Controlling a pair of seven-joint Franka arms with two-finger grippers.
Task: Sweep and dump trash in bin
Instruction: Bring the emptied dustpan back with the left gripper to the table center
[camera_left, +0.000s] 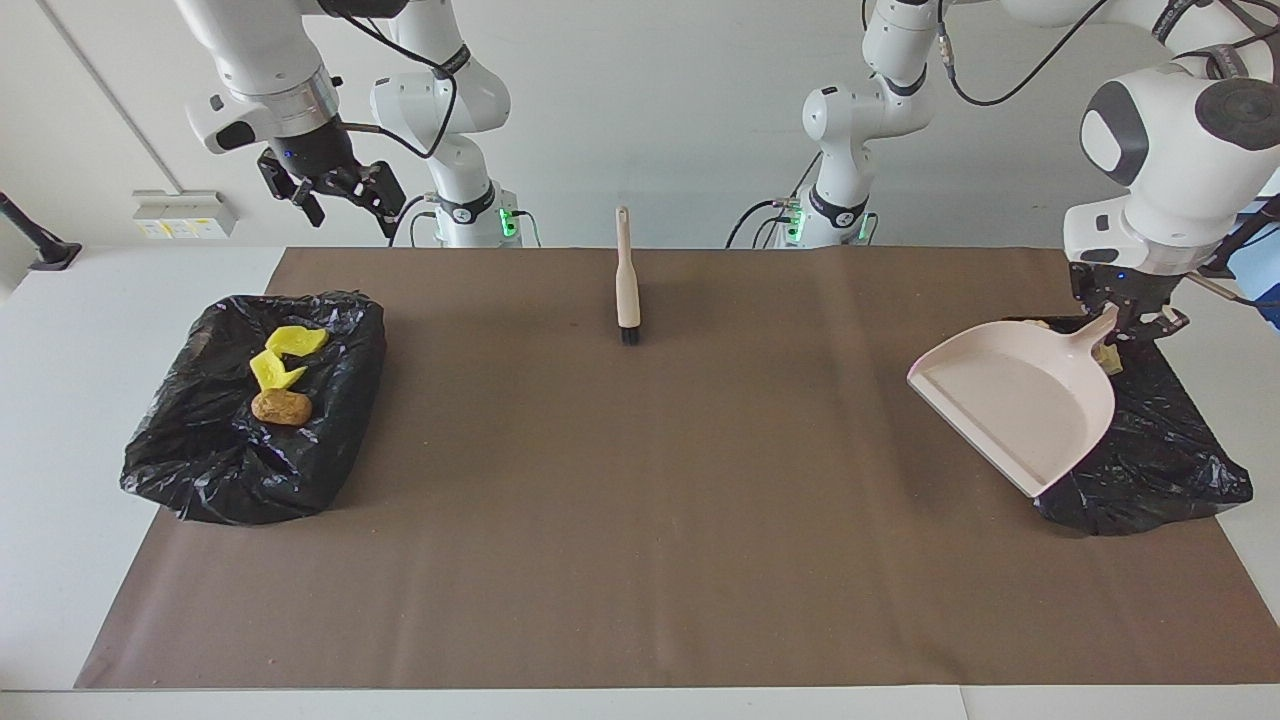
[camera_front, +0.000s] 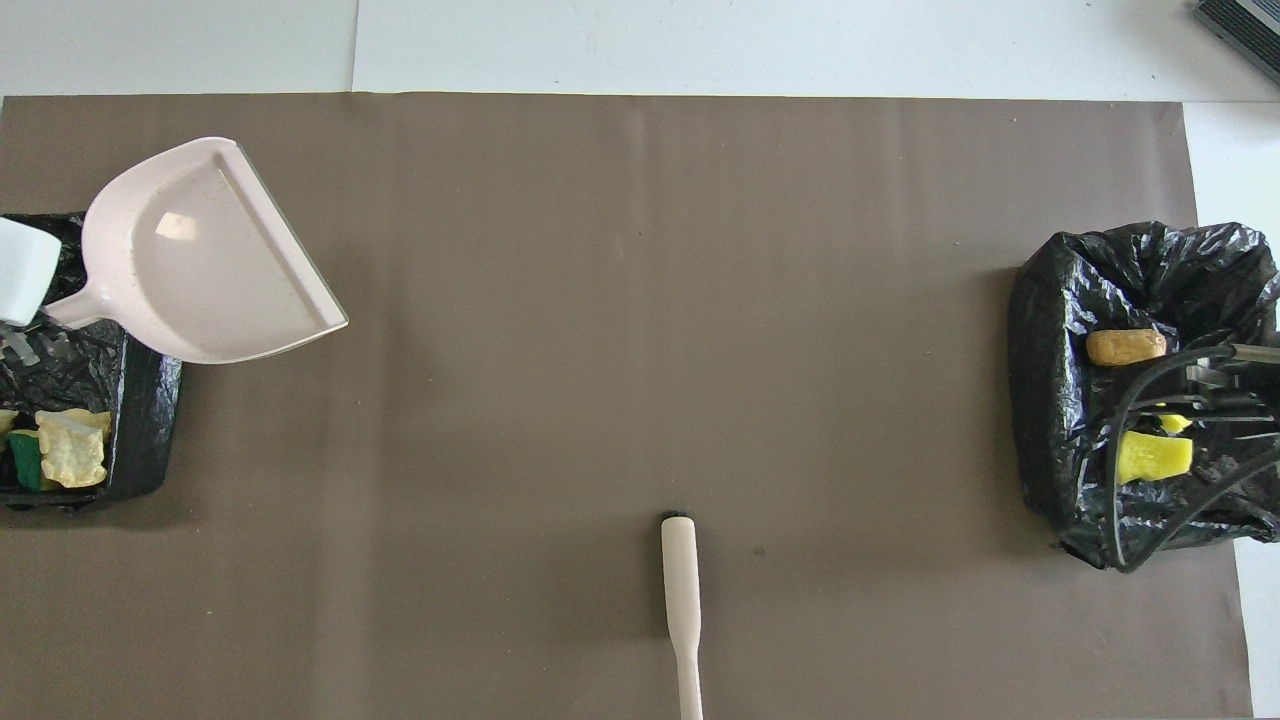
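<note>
Brown paper mat (camera_left: 640, 500) covers the white table (camera_left: 60, 420); two black plastic-lined bins sit on it, one at the right arm's end (camera_left: 190, 470), one at the left arm's end (camera_left: 1150, 470).

Pale pink plastic dustpan (camera_left: 1010, 405) hangs tilted over the mat and the inner edge of the left-end bin; left gripper (camera_left: 1128, 325) is clamped on its handle, above that bin.

Beige-handled brush (camera_left: 627, 285) lies flat mid-table near the robots, bristles pointing away from them.

Right gripper (camera_left: 340, 195) is raised clear above the right-end bin, fingers spread, holding nothing.

Trash: two bright yellow lumps (camera_left: 285, 355) and one orange-brown lump (camera_left: 282, 407) lie in the right-end bin; pale tan lumps (camera_front: 70, 447) and a green piece (camera_front: 25, 460) lie in the left-end bin.
</note>
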